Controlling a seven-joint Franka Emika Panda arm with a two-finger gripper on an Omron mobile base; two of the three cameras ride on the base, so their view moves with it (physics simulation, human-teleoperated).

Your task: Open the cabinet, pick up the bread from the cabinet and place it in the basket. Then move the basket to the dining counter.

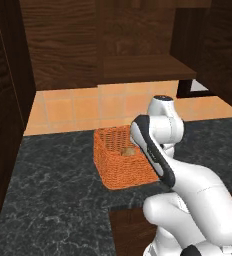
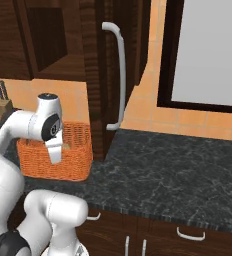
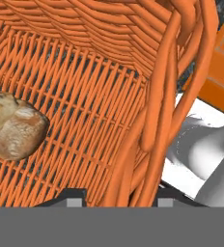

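Gripping basket [image 3: 147, 96] rim, tool [image 3: 118, 198] jaws straddle wall; bread [image 3: 15, 126] lies inside on woven floor; basket sits on black table [image 1: 53, 200], cabinet [image 2: 100, 75] door open

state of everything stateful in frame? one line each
cabinet: door swung open, handle facing the room
bread: lying on the basket floor
basket: upright on the black counter, bread inside
gripper: jaws astride the basket's side wall, closed on it
knife block: knives seated in it
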